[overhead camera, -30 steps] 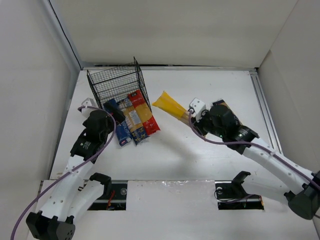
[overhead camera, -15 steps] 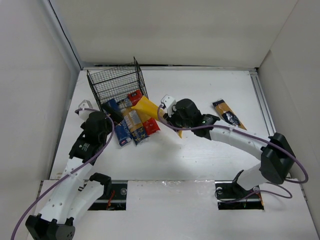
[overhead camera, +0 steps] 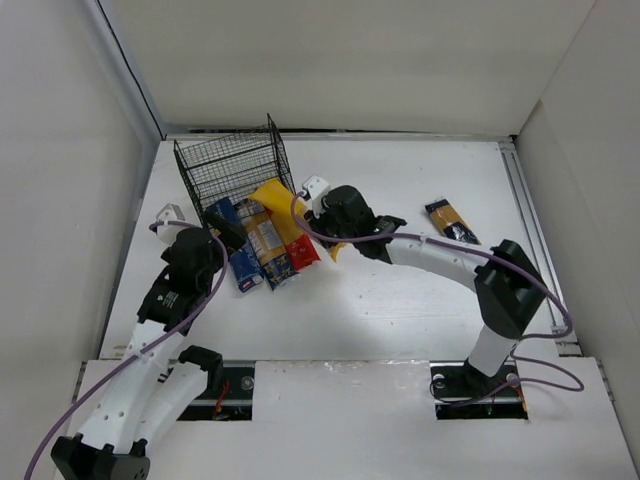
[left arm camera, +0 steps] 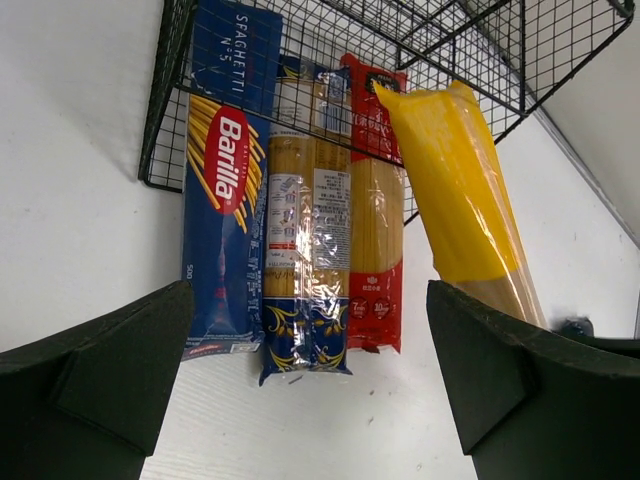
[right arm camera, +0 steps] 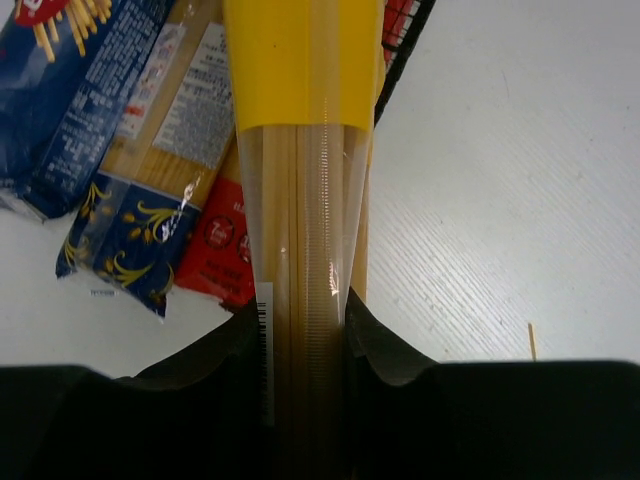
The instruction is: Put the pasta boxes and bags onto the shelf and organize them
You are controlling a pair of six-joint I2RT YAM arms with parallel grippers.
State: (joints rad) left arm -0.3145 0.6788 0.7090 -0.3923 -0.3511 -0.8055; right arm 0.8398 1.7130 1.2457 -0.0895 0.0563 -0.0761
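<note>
The shelf [overhead camera: 235, 168] is sitting at eleven o'clock on the table [overhead camera: 400, 300]. At its six o'clock side, the dark blue box [overhead camera: 243, 266], the clear tan-labelled bag [overhead camera: 270, 248] and the red-and-yellow bag [overhead camera: 305, 251] are lying side by side. The right gripper [overhead camera: 322, 222] is gripping the yellow bag [overhead camera: 276, 197], which is pointing to ten o'clock. The left gripper [overhead camera: 222, 232] is hovering over the blue box. The orange-yellow bag [overhead camera: 452, 221] is lying alone at two o'clock.

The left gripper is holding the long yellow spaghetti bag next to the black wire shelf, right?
No, it is the right gripper that is holding the long yellow spaghetti bag next to the black wire shelf. The right wrist view shows it pinching the bag. The left gripper is open and empty.
</note>
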